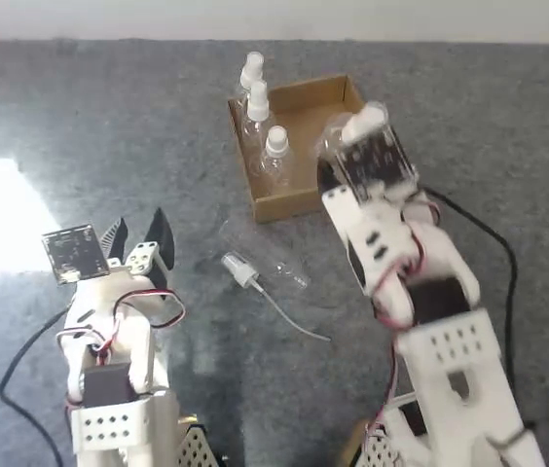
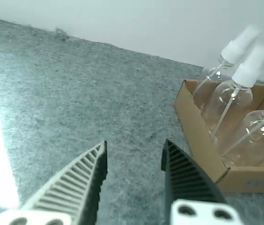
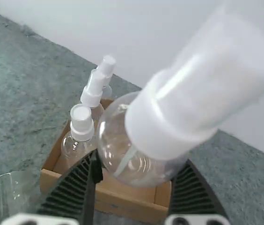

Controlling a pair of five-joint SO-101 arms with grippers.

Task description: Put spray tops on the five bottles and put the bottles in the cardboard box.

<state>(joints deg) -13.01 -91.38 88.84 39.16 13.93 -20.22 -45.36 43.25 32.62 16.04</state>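
Right wrist view: right end effector pinches a capped bottle above the cardboard box.
Clear, round-bellied plastic, likely light and slippery; the belly gives the surest hold. Three standing bottles fill the box's left; an open bottle and loose spray top lie mid-frame on the grey table. Left end effector spread, lower left.

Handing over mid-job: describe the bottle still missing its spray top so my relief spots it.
Find the cardboard box at the far side of the grey mat. Just in front of its near wall, a clear bottle lies on its side. Unlike the capped bottles in the box, it has no top; a loose spray top lies beside it.
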